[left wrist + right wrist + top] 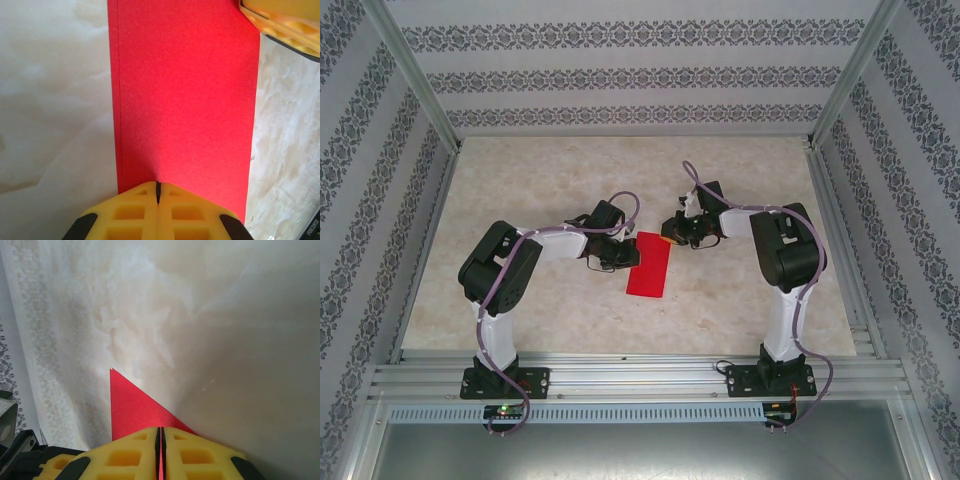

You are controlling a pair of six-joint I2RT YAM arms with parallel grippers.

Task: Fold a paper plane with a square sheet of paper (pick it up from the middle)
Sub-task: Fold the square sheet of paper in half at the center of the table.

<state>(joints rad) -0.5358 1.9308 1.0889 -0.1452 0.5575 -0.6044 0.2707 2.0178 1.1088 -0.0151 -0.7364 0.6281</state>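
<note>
Red paper (648, 265) (folded double) on table (540, 310)

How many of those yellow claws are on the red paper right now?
2. The left gripper, closed, meets the red paper at its left edge. The right gripper is slightly open at its far right corner. None seems hidden.

A pale marbled tabletop (570, 310) sits boxed in by walls (620, 75) papered in grey floral stripes and aluminium rails (630, 375).
</note>
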